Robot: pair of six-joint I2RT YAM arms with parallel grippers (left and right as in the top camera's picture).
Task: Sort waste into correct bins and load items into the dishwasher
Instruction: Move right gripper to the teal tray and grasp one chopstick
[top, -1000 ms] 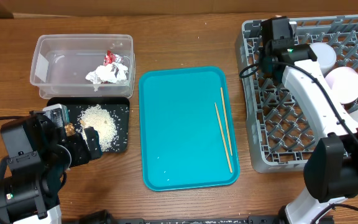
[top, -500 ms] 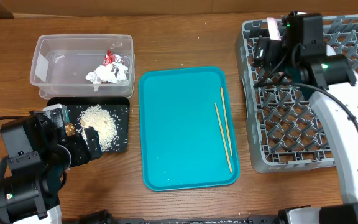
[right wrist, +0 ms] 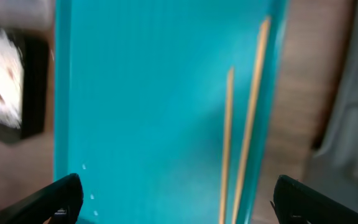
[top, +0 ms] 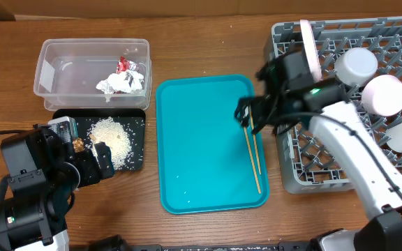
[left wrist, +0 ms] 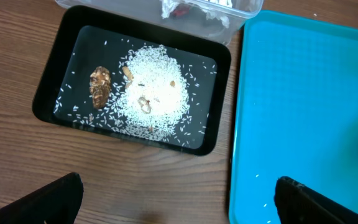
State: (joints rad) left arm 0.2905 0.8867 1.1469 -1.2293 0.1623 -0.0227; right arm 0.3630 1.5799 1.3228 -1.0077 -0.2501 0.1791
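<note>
Wooden chopsticks (top: 251, 157) lie on the teal tray (top: 201, 139). Right gripper (right wrist: 179, 202) hangs over them, open wide. Left gripper (left wrist: 180, 205) is open too.

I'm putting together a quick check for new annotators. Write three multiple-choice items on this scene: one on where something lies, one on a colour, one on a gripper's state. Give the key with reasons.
1. Where do the chopsticks lie?
A. in the dish rack
B. on the teal tray
C. in the clear tub

2. What colour is the shallow tray under the rice?
A. black
B. teal
C. grey

3. How does the right gripper stand?
A. open, holding nothing
B. shut on one chopstick
C. shut on both chopsticks

Key:
1. B: both sticks rest side by side near the teal tray's right edge.
2. A: the rice heap sits in the black tray beside the teal one.
3. A: its fingers are spread wide over the chopsticks, which lie flat on the tray, ungripped.
</note>
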